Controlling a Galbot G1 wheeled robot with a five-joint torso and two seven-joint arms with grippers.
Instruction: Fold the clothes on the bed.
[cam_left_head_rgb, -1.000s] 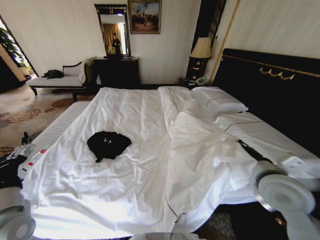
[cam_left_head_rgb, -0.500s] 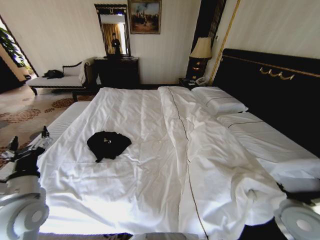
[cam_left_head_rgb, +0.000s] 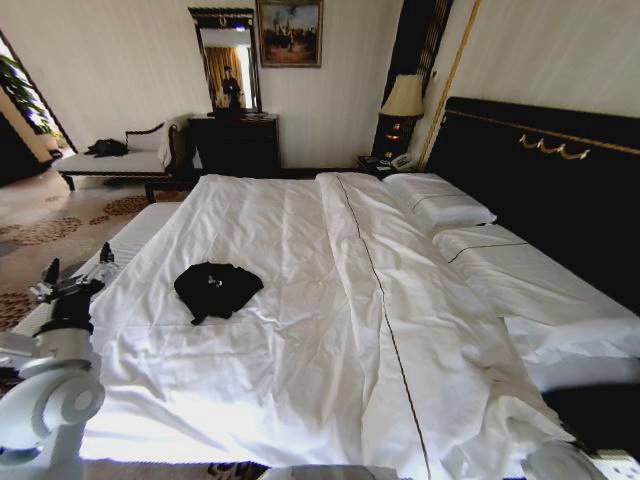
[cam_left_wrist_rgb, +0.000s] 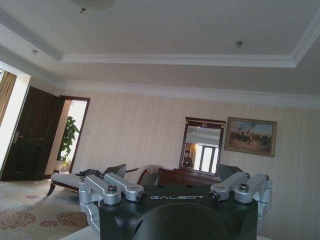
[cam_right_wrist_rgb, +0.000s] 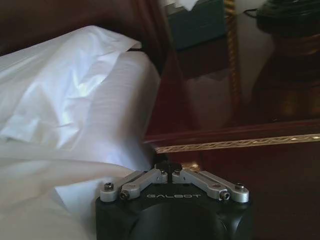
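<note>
1. The clothes (cam_left_head_rgb: 217, 289) are one black T-shirt bunched into a rumpled, roughly round heap. A small pale fleck shows near its top, though any lettering is too crumpled to read.
2. It lies on the left half of the bed (cam_left_head_rgb: 300, 330), on top of the white duvet (cam_left_head_rgb: 400, 330), nearer the foot than the pillows (cam_left_head_rgb: 440, 205). White cloth surrounds it on every side and nothing touches it.
3. The duvet is wrinkled, and a folded-over band with a thin dark piping line runs across the bed from its far side to its near side, to the right of the shirt.
4. The dark headboard (cam_left_head_rgb: 540, 160) stands along the right side of the head view, with a bedside lamp (cam_left_head_rgb: 403, 98) at its far end.
5. Against the far wall are a dark dresser (cam_left_head_rgb: 236, 140) under a mirror (cam_left_head_rgb: 226, 62), a framed painting (cam_left_head_rgb: 289, 32) and a pale chaise (cam_left_head_rgb: 115, 160) with something dark on it.
6. The left end effector (cam_left_head_rgb: 72, 282) is raised beside the bed's left edge, well apart from the shirt. In the left wrist view its fingers (cam_left_wrist_rgb: 122, 186) are spread wide and hold nothing.
7. The right end effector (cam_right_wrist_rgb: 171, 176) is low at the bed's right corner, near the white bedding and dark wood. Its fingers appear pressed together, and I cannot be sure whether a bit of cloth is between them.
</note>
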